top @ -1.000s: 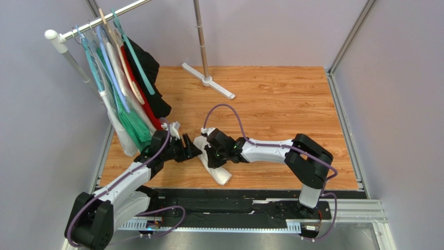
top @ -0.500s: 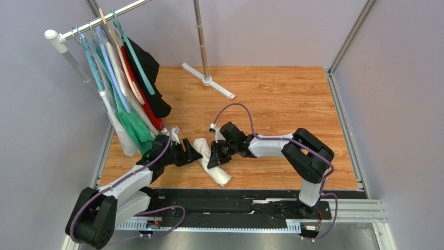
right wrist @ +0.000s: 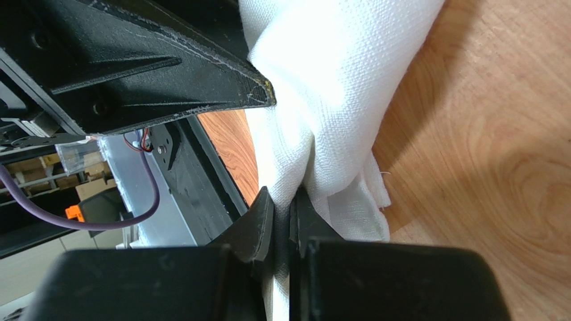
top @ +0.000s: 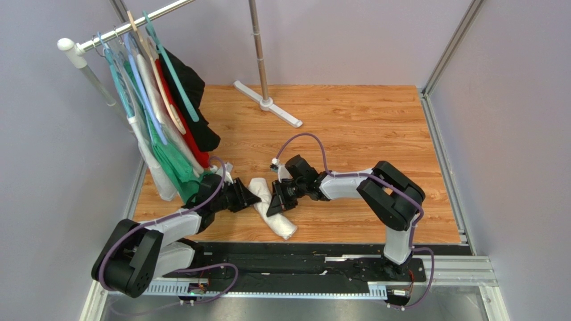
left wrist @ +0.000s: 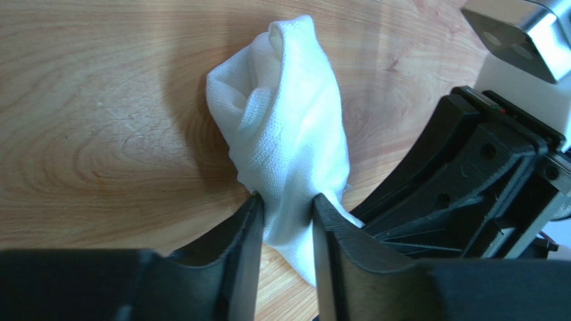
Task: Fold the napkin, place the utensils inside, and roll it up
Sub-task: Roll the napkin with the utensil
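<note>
The napkin [top: 284,226] is a white rolled bundle lying slantwise on the wooden table near the front. My left gripper [top: 257,197] comes at its upper half from the left. In the left wrist view the roll [left wrist: 288,114] fills the gap, and the left gripper [left wrist: 287,199] is still closing on it. My right gripper [top: 273,206] meets the roll from the right. In the right wrist view the right gripper [right wrist: 283,197] is shut on a thin fold of the napkin [right wrist: 335,67]. The utensils are hidden.
A clothes rack with hangers and garments [top: 161,127] stands at the left, close behind the left arm. A pole on a white foot [top: 268,103] rises at the back. A black rail [top: 301,257] runs along the table's front edge. Grey walls enclose the sides.
My left jaws have narrowed onto the rolled napkin. The right gripper turned a little in place at the right side of the roll, then held still, staying shut on the cloth.
</note>
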Robot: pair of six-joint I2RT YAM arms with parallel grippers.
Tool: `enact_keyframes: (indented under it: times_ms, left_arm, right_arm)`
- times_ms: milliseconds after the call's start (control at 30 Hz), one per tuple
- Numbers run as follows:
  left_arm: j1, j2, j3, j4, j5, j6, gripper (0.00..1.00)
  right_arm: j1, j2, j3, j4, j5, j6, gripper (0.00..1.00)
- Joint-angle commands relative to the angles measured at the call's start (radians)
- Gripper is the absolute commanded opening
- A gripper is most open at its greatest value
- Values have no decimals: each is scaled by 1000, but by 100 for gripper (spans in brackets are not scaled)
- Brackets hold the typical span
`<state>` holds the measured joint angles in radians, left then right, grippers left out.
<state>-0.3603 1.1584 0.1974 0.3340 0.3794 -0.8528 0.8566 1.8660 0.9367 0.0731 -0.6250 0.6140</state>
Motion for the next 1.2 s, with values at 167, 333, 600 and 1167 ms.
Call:
enact_keyframes:
  times_ms: [167,333,600,1167]
  left_arm:
    - [0,-14,-3,56,-31,1,16]
    - [0,27,17,54,-19,-2,8]
    - [0,60,31,57,-7,-3,7]
    - [0,40,45,23,9,3,7]
  right_arm:
    - [-7,59,40,-35,2,-52,25]
    - [-7,-22,79,-203,117,-128,47]
    - [131,-246,215,-542,702,-206,54]
    - [443,18,407,-589,1211,-175,56]
